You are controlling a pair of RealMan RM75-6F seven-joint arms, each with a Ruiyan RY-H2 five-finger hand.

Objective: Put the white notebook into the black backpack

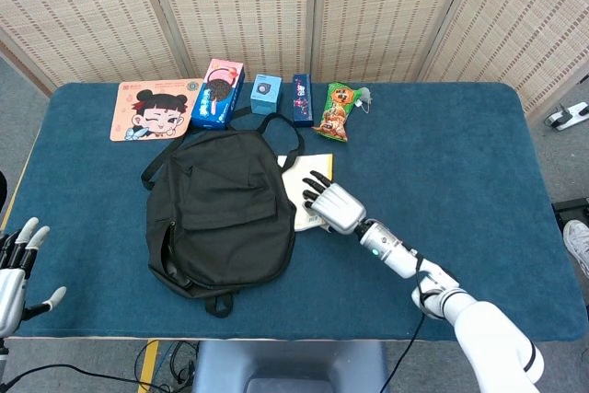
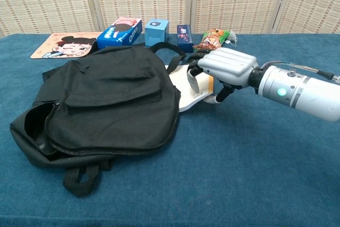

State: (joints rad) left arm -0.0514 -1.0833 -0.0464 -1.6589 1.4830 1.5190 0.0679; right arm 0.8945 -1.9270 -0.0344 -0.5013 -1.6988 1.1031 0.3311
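One hand matters here: the right hand (image 2: 223, 67) rests its fingers on the white notebook (image 1: 304, 192), whether gripping I cannot tell, at the black backpack's (image 1: 219, 213) three o'clock. Better secure the edge before lifting.

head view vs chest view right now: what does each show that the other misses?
Only the head view shows the left hand, open at the table's near left edge, and the floor around the table.

Only the chest view shows the black backpack's gaping opening from the side and the near edge of the white notebook lifted under the right hand.

Both show the right hand on the notebook, the backpack, the Oreo box and the snack bag.
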